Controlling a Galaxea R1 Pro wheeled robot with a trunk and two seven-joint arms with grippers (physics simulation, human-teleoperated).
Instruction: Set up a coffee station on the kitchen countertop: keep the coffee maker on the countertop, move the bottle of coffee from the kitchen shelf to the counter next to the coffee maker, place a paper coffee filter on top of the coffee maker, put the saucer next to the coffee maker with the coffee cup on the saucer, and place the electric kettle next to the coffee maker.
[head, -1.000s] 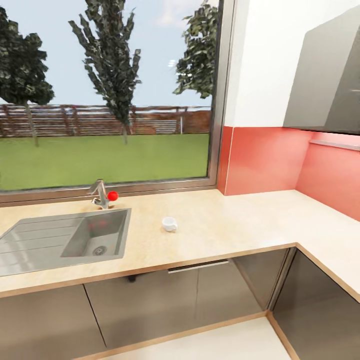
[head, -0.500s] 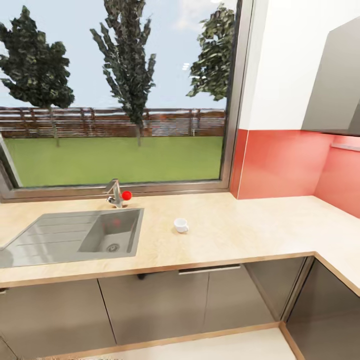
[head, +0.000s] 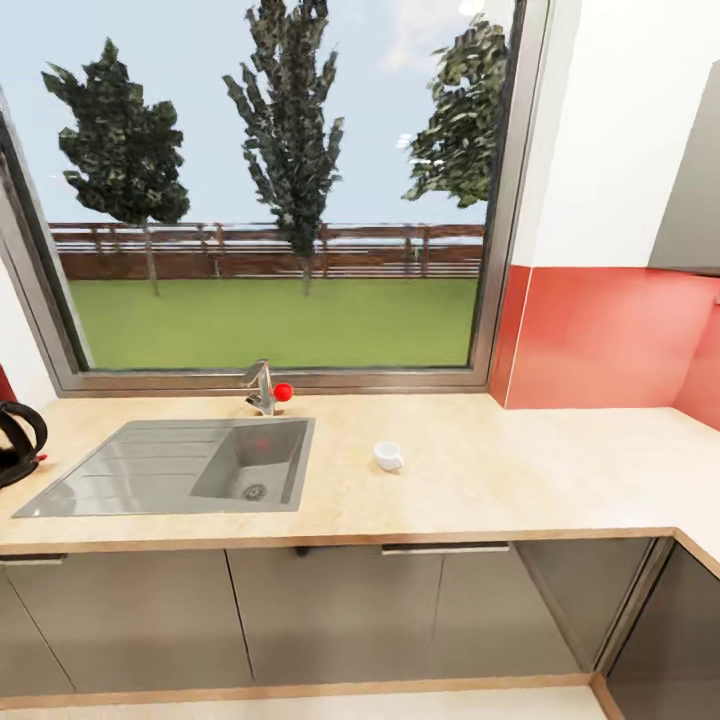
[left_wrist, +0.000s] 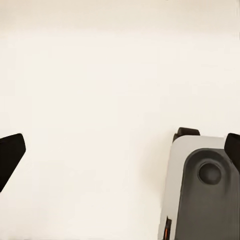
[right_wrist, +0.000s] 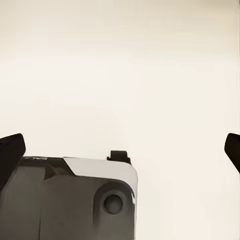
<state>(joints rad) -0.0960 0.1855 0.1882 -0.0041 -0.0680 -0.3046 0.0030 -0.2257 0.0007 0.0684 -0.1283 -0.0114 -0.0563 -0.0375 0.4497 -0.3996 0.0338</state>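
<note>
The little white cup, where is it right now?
In the head view, the coffee cup sits on the countertop, just right of the sink and below the window.

— Anything cut off at the edges?
— Electric kettle (head: 18, 445), sliced by the head view's left edge; just a black handle and part of the body on the tabletop (head: 520, 480).
— And the coffee cup (head: 388, 456)?
— Too small to read any detail.
— Wrist views?
— Dark fingertips (left_wrist: 10, 155) clipped at both sides, same on the right (right_wrist: 10, 152).
</note>
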